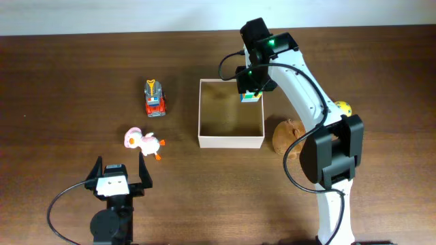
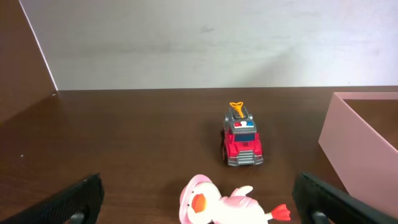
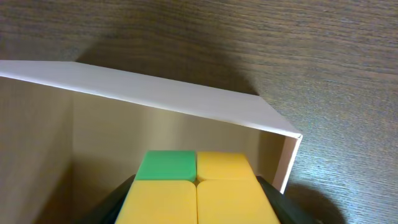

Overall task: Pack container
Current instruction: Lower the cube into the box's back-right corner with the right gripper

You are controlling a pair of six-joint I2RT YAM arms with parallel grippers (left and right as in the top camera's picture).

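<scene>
The container (image 1: 202, 112) is a square white-walled box with a tan inside at the table's middle; its wall also shows in the left wrist view (image 2: 348, 134) and the right wrist view (image 3: 186, 96). My right gripper (image 1: 251, 96) is shut on a yellow and green puzzle cube (image 3: 196, 190) and holds it over the container's far right corner. My left gripper (image 1: 117, 178) is open and empty near the front edge, just short of a pink and white toy duck (image 1: 142, 141), which also shows in the left wrist view (image 2: 217, 202). A red toy truck (image 1: 154, 98) stands left of the container and shows in the left wrist view (image 2: 241, 142).
A brown toy (image 1: 289, 133) lies right of the container, partly under my right arm. A yellow ball (image 1: 343, 107) sits further right. A pale wall runs along the table's far edge.
</scene>
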